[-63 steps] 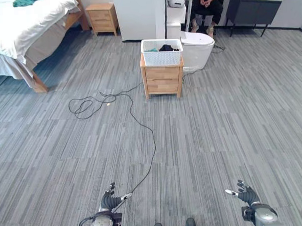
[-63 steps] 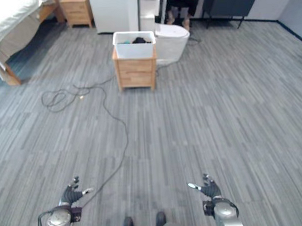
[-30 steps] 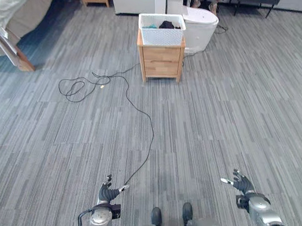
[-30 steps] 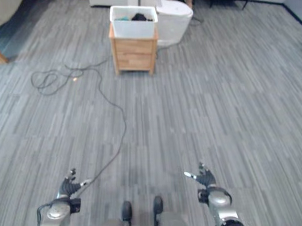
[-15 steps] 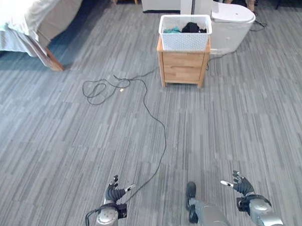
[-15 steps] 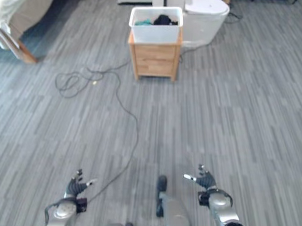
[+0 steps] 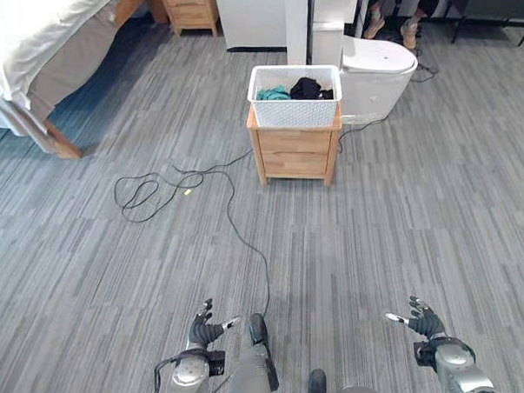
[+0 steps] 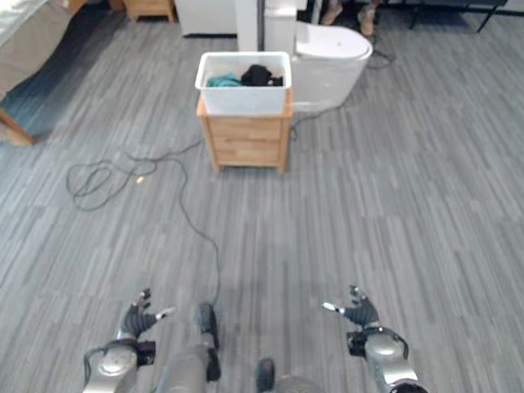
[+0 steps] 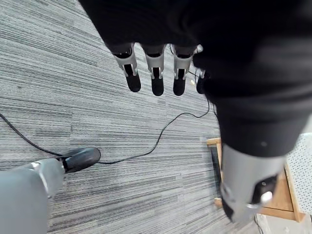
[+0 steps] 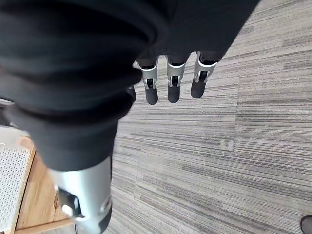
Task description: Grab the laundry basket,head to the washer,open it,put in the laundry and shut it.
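Basket not yet grabbed; every step remains.
Laundry basket (image 7: pixel 294 96) sits on a wooden nightstand (image 7: pixel 294 153), well ahead; left hand (image 7: pixel 203 333) and right hand (image 7: pixel 421 323) hang spread, empty; the white thing (image 7: pixel 377 66) behind is a toilet.

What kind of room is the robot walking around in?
It looks like a mock bedroom with a bathroom corner: a bed, wooden nightstands, a white laundry basket of clothes, and a white toilet behind it.

No writing, label, number or sign can be read anywhere here. The white laundry basket (image 7: pixel 294 97) at 12 o'clock has plain mesh walls, the wooden nightstand (image 7: pixel 295 152) under it has bare drawer fronts, and the white toilet (image 7: pixel 376 66) at 1 o'clock carries no mark that can be made out.
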Robot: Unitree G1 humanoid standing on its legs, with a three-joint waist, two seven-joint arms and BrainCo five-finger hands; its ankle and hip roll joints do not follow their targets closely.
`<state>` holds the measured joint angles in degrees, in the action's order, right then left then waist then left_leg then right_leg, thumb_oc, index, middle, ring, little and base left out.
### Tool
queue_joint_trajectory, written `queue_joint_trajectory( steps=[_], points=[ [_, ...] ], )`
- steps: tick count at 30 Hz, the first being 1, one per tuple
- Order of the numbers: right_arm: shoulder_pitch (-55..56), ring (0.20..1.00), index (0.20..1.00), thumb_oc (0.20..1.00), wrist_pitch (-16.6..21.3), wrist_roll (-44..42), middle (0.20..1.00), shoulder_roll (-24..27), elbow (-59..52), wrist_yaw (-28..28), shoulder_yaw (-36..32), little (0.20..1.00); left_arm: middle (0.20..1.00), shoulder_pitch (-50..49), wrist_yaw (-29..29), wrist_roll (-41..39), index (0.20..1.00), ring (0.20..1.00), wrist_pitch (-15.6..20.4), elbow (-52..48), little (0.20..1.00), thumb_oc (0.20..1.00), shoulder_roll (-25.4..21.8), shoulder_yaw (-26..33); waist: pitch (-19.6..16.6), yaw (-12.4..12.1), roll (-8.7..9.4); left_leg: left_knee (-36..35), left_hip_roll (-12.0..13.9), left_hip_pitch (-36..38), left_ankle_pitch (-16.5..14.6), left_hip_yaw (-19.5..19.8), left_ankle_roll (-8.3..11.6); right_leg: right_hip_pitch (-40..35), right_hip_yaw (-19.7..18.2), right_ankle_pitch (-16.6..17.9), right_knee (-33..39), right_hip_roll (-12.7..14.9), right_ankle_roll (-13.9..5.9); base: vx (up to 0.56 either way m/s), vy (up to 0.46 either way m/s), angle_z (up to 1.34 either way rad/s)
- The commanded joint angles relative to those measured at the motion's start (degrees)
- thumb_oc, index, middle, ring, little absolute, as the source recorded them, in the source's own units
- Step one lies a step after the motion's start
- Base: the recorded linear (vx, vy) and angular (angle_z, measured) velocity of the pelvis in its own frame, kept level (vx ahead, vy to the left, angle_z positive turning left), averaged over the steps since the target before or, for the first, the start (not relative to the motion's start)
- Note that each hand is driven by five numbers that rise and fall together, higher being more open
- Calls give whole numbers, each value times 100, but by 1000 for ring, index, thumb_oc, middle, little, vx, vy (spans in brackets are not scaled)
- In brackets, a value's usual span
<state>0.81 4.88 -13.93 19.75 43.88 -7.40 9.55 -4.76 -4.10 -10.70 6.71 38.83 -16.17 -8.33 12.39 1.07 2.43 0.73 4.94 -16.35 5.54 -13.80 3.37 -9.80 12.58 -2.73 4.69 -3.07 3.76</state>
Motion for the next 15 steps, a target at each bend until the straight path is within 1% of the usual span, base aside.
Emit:
queue_joint_trajectory(
  steps=[1,3,6,7,9,10,11,12,14,15],
  points=[
    [69,1000,1000,1000,167,122,1000,61,-256,6,-138,1000,1000,-90,-32,30,1000,1000,111,-223,1000,1000,-214,114,-171,-96,48,11,-58,580,8,-39,43,8,-373,-446,-290,430,-841,404,184,-14],
    [64,1000,1000,1000,153,176,1000,22,-265,19,-111,1000,1000,-151,-17,56,1000,1000,111,-238,1000,1000,-248,141,-275,-126,98,143,-68,639,-76,-116,-12,-50,-481,-468,-322,528,-865,359,183,-43],
    [-44,1000,1000,1000,146,251,1000,-41,-351,59,11,1000,1000,-191,-25,49,1000,1000,119,-287,1000,1000,-297,176,-357,-246,226,546,-106,624,-396,-235,-146,-87,-604,-460,-406,765,-995,312,195,-24],
    [-88,1000,1000,1000,144,263,1000,-77,-360,66,48,1000,1000,-184,-35,53,1000,1000,109,-310,1000,1000,-316,170,-357,-272,267,624,-149,666,-520,-276,-216,-56,-645,-421,-565,860,-1065,272,201,-25],
    [-172,1000,1000,1000,147,267,1000,-128,-408,84,88,1000,1000,-111,-44,60,1000,1000,87,-330,1000,1000,-377,165,-332,-285,307,608,-223,791,-666,-311,-344,206,-731,-194,-1224,939,-1197,237,191,-37],
    [-212,1000,1000,1000,155,260,1000,-145,-430,83,107,1000,1000,-66,-59,75,1000,1000,88,-326,1000,1000,-409,160,-317,-260,313,571,-282,878,-727,-338,-397,354,-761,-28,-1491,945,-1285,274,234,-25],
    [-267,1000,1000,1000,158,255,1000,-168,-478,96,149,1000,1000,2,-73,102,1000,1000,96,-363,1000,1000,-457,119,-238,-177,257,397,-348,1169,-807,-333,-470,886,-750,251,-1990,939,-1331,189,164,-6],
    [-270,1000,1000,1000,158,254,1000,-167,-477,95,149,1000,1000,4,-73,102,1000,1000,97,-362,1000,1000,-456,120,-252,-184,251,388,-337,1153,-792,-341,-466,907,-757,268,-1982,928,-1325,193,149,2],
    [-263,1000,1000,1000,147,289,1000,-156,-571,102,167,1000,1000,-1,-59,152,1000,1000,108,-400,1000,1000,-499,109,-171,-91,195,229,-391,1445,-888,-331,-494,1187,-533,335,-1953,975,-1292,192,87,14],
    [-251,1000,1000,1000,141,312,1000,-141,-593,99,175,1000,1000,-10,-55,167,1000,1000,112,-422,1000,1000,-509,93,-154,-49,156,151,-390,1557,-919,-319,-494,1386,-398,334,-1834,949,-1239,256,84,6]
  ],
)
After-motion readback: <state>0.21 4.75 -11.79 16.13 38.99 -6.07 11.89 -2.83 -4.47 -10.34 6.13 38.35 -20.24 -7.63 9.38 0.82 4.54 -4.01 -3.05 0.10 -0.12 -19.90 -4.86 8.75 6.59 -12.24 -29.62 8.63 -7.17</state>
